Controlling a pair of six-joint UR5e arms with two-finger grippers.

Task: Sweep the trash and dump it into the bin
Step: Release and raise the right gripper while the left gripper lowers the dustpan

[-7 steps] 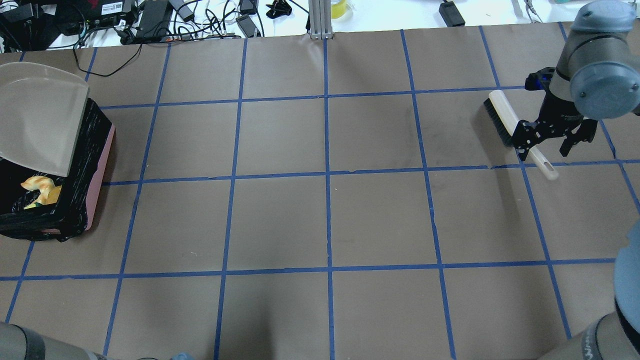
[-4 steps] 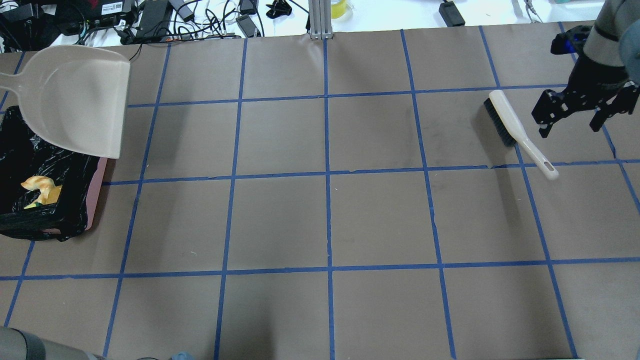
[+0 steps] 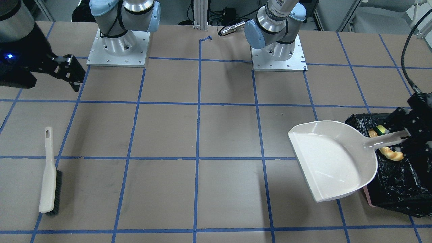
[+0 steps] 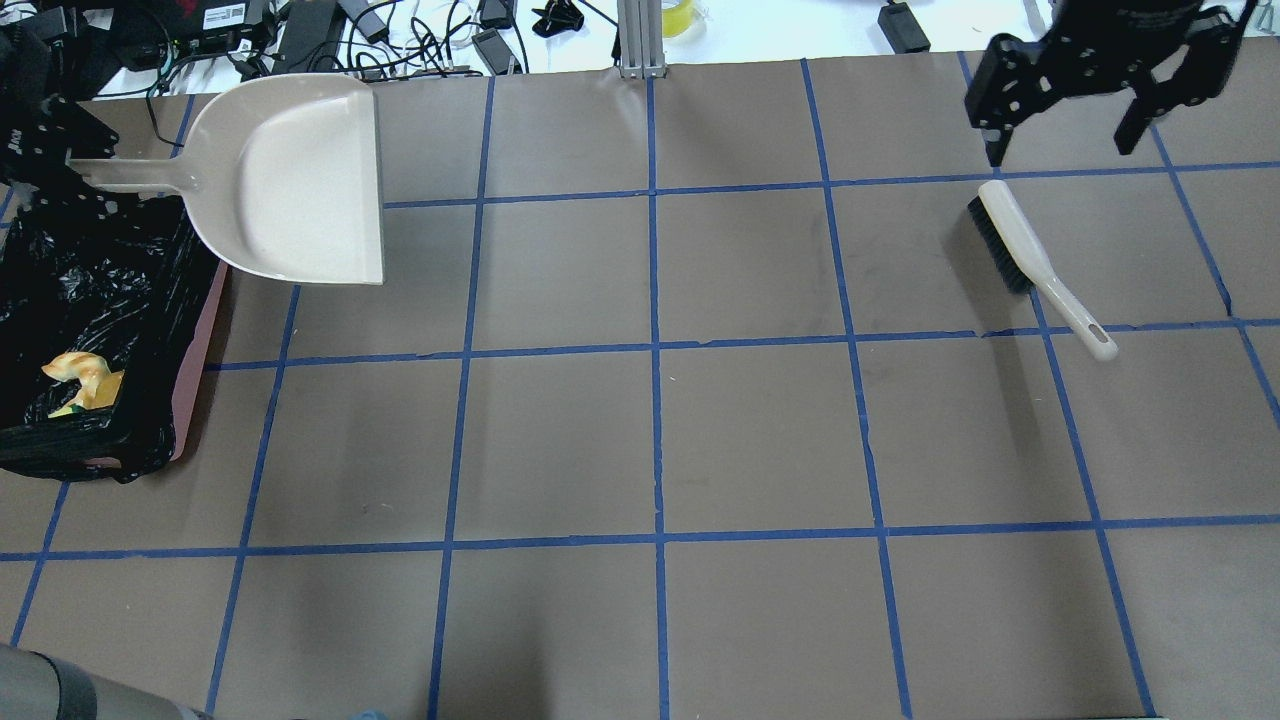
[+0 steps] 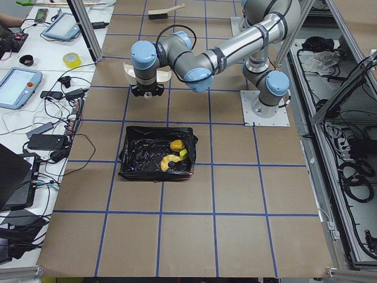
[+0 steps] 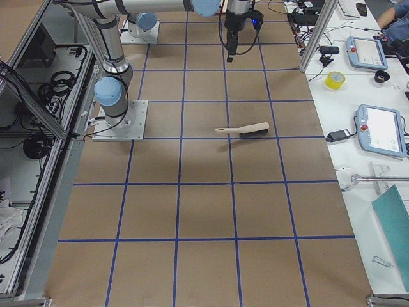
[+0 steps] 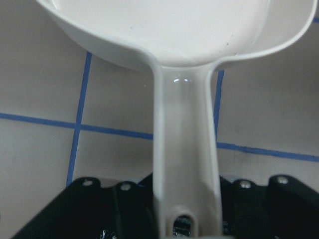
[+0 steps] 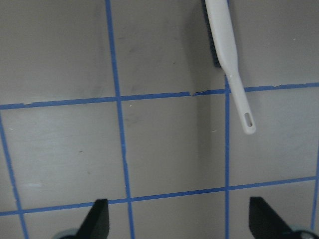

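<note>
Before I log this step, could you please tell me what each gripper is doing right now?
The left gripper is shut on the handle of the dustpan.
The right gripper is open and empty, clear of the brush.

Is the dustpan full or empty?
Empty. The dustpan shows a bare pale inside in the overhead and front views, and the trash lies in the bin.

Overhead view: the bin [image 4: 150, 300] sits at the left edge, the trash [image 4: 80, 378] inside its lower part; the dustpan [image 4: 300, 190] is upper left, overlapping the bin's upper corner; the brush [image 4: 1010, 240] lies upper right on the table [image 4: 650, 440].
</note>
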